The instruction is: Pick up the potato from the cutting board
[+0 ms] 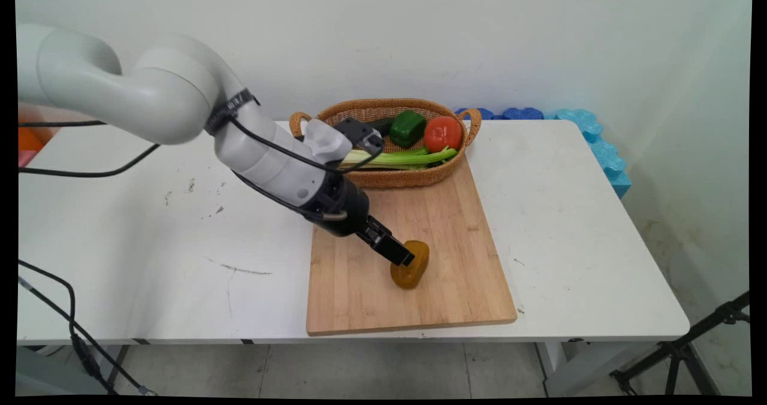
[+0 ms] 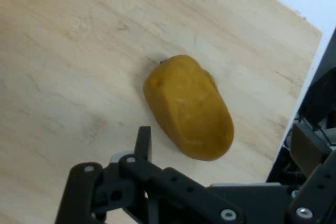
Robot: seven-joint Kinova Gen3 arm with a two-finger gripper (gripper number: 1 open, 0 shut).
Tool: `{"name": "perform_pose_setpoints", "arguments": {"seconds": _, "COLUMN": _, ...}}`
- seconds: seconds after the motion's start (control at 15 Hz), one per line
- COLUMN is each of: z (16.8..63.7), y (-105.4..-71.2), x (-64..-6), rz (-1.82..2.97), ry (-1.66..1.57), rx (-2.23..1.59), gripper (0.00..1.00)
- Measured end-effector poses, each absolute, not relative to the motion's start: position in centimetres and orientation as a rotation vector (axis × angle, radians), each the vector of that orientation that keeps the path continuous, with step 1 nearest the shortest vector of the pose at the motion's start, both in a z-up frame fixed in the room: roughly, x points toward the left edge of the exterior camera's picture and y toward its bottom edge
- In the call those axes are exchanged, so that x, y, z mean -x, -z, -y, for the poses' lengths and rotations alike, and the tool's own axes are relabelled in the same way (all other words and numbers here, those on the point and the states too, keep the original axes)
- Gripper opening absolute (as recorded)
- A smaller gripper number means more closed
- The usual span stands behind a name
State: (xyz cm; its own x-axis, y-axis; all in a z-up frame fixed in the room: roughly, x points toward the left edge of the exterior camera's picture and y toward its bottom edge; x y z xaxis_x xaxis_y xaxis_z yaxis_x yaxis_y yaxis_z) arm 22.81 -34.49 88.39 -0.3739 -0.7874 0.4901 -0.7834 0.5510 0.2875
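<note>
smooth ochre-yellow potato [image 2: 189,108], oblong

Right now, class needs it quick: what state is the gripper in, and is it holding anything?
Gripper: at the yellow potato on the cutting board; open, and not holding anything.

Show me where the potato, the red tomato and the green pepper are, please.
potato [image 2: 189,108], hand view, middle of its yellow-brown skin.
tomato [image 1: 443,133], main view, centre of its red side, inside the basket.
green pepper [image 1: 407,127], main view, its glossy top, beside the tomato.
</note>
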Motion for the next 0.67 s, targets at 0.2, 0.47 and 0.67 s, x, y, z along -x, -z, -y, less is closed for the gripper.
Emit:
{"name": "perform_pose_setpoints", "arguments": {"seconds": 0.2, "z": 34.9, "y": -87.2, "x": -22.3, "rz": 2.208, "ry": -0.006, "rx": -1.289, "gripper": 1.0}}
{"name": "perform_pose_setpoints", "arguments": {"seconds": 0.47, "z": 35.3, "y": -85.9, "x": -21.9, "rz": 2.206, "ry": -0.023, "rx": -1.319, "gripper": 1.0}}
{"name": "perform_pose_setpoints", "arguments": {"seconds": 0.67, "z": 35.5, "y": -85.2, "x": -21.6, "rz": 2.204, "ry": -0.029, "rx": -1.329, "gripper": 1.0}}
